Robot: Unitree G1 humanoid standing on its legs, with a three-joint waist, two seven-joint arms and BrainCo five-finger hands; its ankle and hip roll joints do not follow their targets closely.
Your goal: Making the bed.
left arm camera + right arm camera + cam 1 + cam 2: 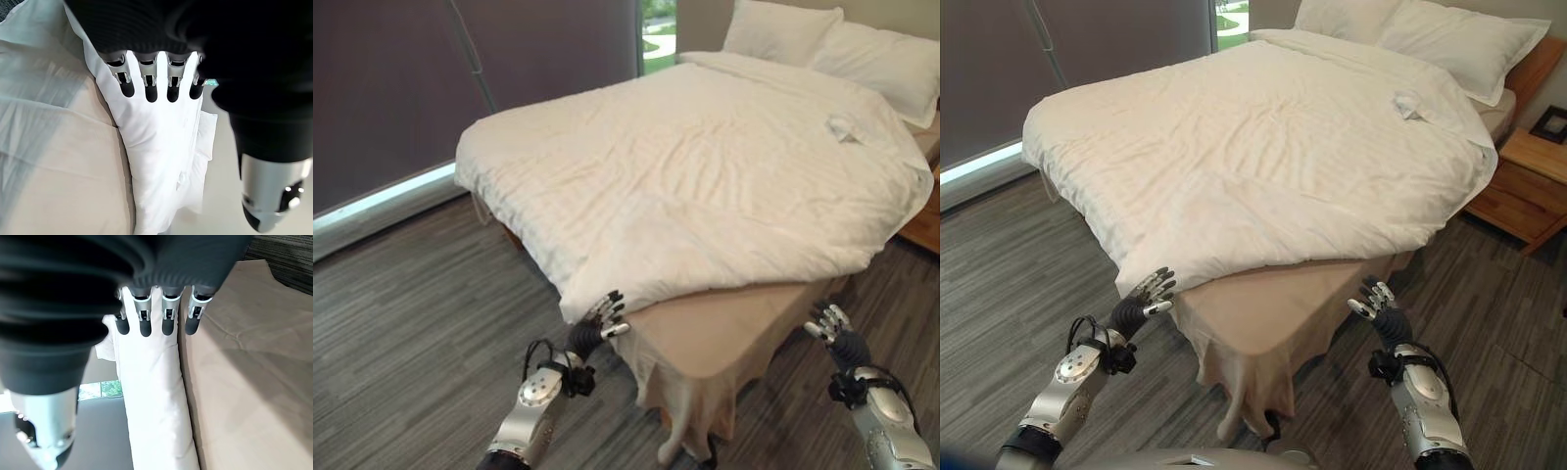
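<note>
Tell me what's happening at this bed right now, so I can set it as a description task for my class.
A humanoid robot stands at the foot of a bed, both hands raised and open. Its left hand is at the lower corner of the white duvet, which lies rumpled and askew, leaving the beige sheet at the foot uncovered. Its right hand hovers off the other foot corner, holding nothing. Two pillows sit at the head.

A wooden nightstand (pixel 1520 186) stands at the right edge, a dark roller blind (pixel 431 78) covers the upper-left window, and grey plank flooring (pixel 401 343) spans the bottom.
</note>
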